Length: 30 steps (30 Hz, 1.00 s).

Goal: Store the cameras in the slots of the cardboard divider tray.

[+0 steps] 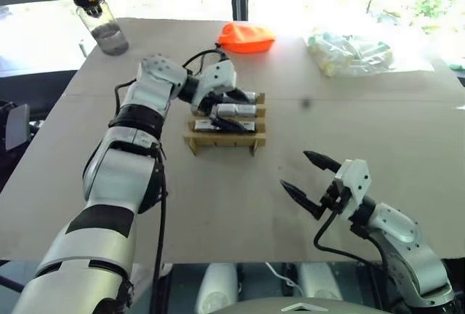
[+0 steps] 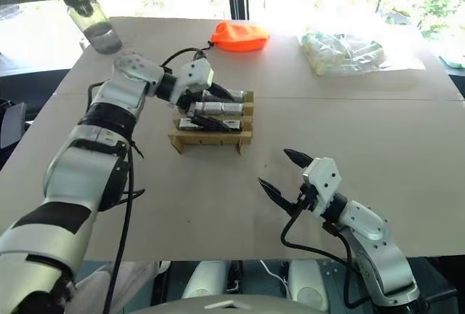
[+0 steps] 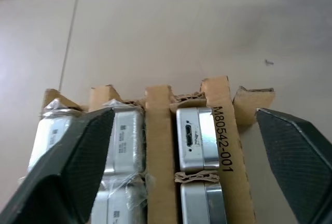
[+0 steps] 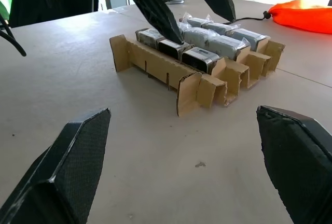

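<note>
The cardboard divider tray [image 1: 224, 140] stands mid-table, left of centre. Several silver-grey cameras [image 3: 197, 136] lie in its slots, some wrapped in clear film. My left gripper [image 1: 235, 111] hovers just over the tray, open. Its two black fingers [image 3: 78, 162] straddle the stored cameras and hold nothing. The right wrist view shows those same fingers above the tray. My right gripper [image 1: 295, 168] is open and empty above the bare table, to the front right of the tray and well apart from it.
A clear water bottle [image 1: 102, 19] stands at the back left. An orange fabric pouch [image 1: 245, 36] lies behind the tray. A clear plastic bag of pale tubes [image 1: 349, 52] lies at the back right. The table's front edge runs close under my right arm.
</note>
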Available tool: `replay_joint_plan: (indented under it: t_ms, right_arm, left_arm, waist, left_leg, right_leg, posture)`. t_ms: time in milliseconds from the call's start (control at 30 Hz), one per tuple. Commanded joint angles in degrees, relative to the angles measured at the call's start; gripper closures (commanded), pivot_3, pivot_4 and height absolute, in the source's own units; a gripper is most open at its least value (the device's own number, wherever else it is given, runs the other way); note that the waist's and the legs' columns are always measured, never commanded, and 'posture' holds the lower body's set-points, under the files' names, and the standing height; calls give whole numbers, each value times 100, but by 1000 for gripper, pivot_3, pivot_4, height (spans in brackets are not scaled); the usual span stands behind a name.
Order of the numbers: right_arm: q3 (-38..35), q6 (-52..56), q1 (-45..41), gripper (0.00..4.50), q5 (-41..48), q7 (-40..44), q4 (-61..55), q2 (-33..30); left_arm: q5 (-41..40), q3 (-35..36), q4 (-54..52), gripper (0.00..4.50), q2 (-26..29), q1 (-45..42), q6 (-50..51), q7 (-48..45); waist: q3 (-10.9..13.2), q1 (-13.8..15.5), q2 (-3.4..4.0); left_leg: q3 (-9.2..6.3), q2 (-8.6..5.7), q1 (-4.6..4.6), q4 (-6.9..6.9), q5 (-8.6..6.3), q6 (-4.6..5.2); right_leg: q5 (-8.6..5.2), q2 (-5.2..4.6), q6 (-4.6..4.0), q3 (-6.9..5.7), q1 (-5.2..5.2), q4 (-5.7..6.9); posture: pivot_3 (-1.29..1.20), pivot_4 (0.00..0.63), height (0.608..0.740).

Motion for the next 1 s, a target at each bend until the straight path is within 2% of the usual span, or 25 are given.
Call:
replay_joint_plan:
  t_ms: [33,167,267,333,367,467,533,600,733,900,1000]
  right_arm:
    - [-77,-172,6,0,39,94,-55,-40]
    - [-227,-248,44,0,120,207,120,-83]
    - [-346,-324,99,0,229,419,341,-170]
    - [-464,-429,132,0,283,636,583,-277]
    - [-542,-439,147,0,335,757,719,-361]
    - [-797,-435,150,0,496,1115,1049,-608]
    - [-967,-389,117,0,693,1325,1224,-718]
    - [-1093,-407,74,0,805,1514,1398,-792]
    - [-1385,-701,-151,0,834,1919,2123,-936]
    - [-1656,-961,-272,0,930,2289,2576,-1026]
    - [-1712,-1072,-279,0,886,2396,2605,-1049]
  left_arm:
    - [-541,547,-682,21,270,219,300,-60]
    - [-1262,1155,-2100,21,542,1174,1052,106]
    - [-1587,1454,-3592,21,736,2297,1653,537]
    - [-1851,1665,-4704,21,821,3198,2630,1076]
    - [-2003,1803,-5317,21,781,3749,3049,1427]
    - [-2180,2295,-6932,21,520,5526,3055,2252]
    - [-2416,2538,-7560,21,408,6232,3172,2555]
    - [-2522,2641,-7856,21,301,6571,3227,2916]
    - [-1946,2561,-7876,21,110,7410,2379,3495]
    - [-1988,2325,-7787,21,-355,8025,1928,3836]
    - [-1741,2113,-7559,21,-350,8042,1491,3857]
  waist:
    - [0,-5,0]
    - [-2,-22,3]
    - [-2,-16,2]
    - [-3,-20,3]
    - [-3,-4,3]
    - [-6,-10,11]
    - [-5,-7,5]
    - [-4,81,3]
    - [-34,136,52]
    - [-39,133,56]
    - [-39,133,54]
  left_leg:
    - [0,0,0,0,0,0]
    - [-1,2,2,0,0,0]
    - [2,4,7,0,0,-1]
    - [2,12,8,1,0,-1]
    - [2,21,11,0,0,-1]
    - [4,29,15,1,0,-1]
    - [0,33,29,-2,-3,2]
    - [-13,36,35,0,-2,1]
    - [-28,41,105,-4,-19,27]
    - [-12,39,100,-5,-19,28]
    - [-5,39,99,-5,-18,28]
  right_leg:
    - [0,0,0,1,0,0]
    - [0,-2,0,2,0,2]
    - [0,-4,0,6,2,3]
    - [0,-6,0,9,2,5]
    - [0,-9,0,10,5,5]
    - [0,-10,0,15,10,0]
    - [0,-11,-1,28,28,-6]
    - [0,-9,-2,15,38,-5]
    - [-25,-5,-7,-12,111,-11]
    - [-3,-3,-6,-6,103,-11]
    - [-2,-3,-6,-3,102,-16]
  posture:
    - [0,150,726]
    - [0,150,726]
    - [0,150,726]
    - [0,150,726]
    - [0,150,726]
    - [0,150,726]
    - [0,150,726]
    - [0,150,726]
    - [0,150,726]
    - [0,150,726]
    - [0,150,726]
